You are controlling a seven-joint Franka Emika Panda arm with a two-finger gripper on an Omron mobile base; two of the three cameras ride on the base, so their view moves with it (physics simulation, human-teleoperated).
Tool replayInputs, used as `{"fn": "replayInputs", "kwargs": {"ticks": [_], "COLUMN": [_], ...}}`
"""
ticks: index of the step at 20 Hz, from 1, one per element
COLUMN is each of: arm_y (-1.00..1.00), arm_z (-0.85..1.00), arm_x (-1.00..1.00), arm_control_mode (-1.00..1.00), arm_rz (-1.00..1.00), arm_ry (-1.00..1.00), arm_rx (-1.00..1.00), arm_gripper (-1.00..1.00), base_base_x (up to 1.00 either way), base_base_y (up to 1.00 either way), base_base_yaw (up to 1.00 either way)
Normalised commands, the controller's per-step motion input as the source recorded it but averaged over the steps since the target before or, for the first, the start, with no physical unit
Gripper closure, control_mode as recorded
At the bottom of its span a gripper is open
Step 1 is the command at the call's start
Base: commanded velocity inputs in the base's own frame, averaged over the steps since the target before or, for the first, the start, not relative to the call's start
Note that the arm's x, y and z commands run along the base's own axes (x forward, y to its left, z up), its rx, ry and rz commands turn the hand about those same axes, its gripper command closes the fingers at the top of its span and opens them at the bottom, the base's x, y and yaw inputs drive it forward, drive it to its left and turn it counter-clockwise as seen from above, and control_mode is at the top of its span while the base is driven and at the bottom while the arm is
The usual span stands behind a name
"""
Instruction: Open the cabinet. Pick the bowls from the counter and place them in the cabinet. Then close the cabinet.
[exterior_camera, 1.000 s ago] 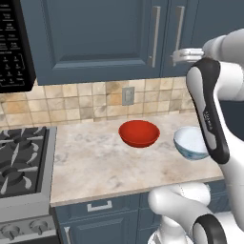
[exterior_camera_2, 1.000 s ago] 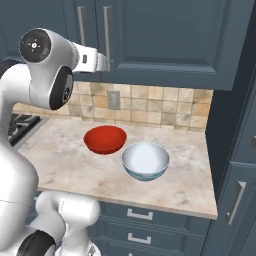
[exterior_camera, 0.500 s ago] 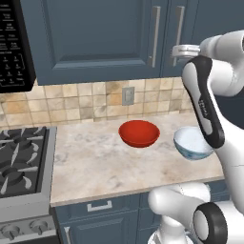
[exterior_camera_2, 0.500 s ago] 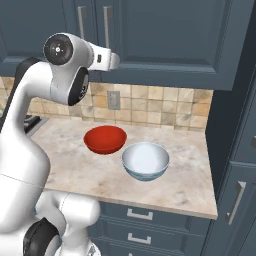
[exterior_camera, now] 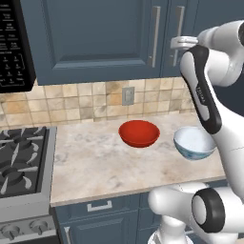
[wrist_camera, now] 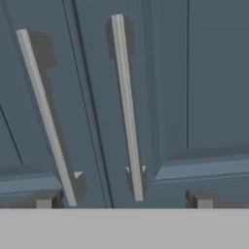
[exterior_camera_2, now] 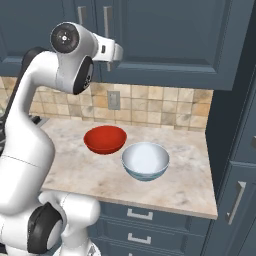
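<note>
The cabinet (exterior_camera: 95, 38) hangs above the counter (exterior_camera: 95, 167) with both doors shut. Its two silver bar handles (exterior_camera: 154, 35) stand side by side at the door seam. My gripper (wrist_camera: 122, 202) is up in front of the doors and open, holding nothing. In the hand view the right door's handle (wrist_camera: 127, 107) runs up between the two fingertips (wrist_camera: 46, 203). The hand (exterior_camera: 178, 43) sits just before the right handle's lower end. The red bowl (exterior_camera: 138, 133) and the white bowl (exterior_camera: 193, 142) rest upright side by side on the counter; the white bowl (exterior_camera_2: 145, 160) is the nearer.
A black gas stove (exterior_camera: 19, 162) borders the counter on the left, under a black microwave (exterior_camera: 14, 47). A wall socket (exterior_camera: 127, 95) sits in the tiled backsplash. A tall blue cabinet (exterior_camera_2: 240, 150) closes off the counter's right end. Drawers (exterior_camera_2: 140, 215) run below.
The hand has risen a little and moved closer to the cabinet handles, and the arm's elbow has swung. The gripper stays open. The bowls have not moved.
</note>
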Motion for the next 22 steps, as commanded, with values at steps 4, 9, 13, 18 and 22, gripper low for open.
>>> {"fn": "replayInputs", "kwargs": {"ticks": [4, 9, 13, 18, 22], "arm_y": [0.0, 0.0, 0.0, 0.0, 0.0], "arm_z": [0.0, 0.0, 0.0, 0.0, -0.02], "arm_x": [0.33, 0.36, 0.43, 0.45, 0.42], "arm_control_mode": [-1.0, -1.0, -1.0, -1.0, -1.0], "arm_rz": [0.0, 0.0, 0.0, 0.0, 0.0], "arm_ry": [0.0, 0.0, 0.0, 0.0, 0.0], "arm_rx": [0.0, 0.0, 0.0, 0.0, 0.0], "arm_gripper": [-1.0, -1.0, -1.0, -1.0, -1.0], "base_base_x": [0.0, 0.0, 0.0, 0.0, 0.0], "base_base_y": [0.0, 0.0, 0.0, 0.0, 0.0], "base_base_yaw": [0.0, 0.0, 0.0, 0.0, 0.0]}}
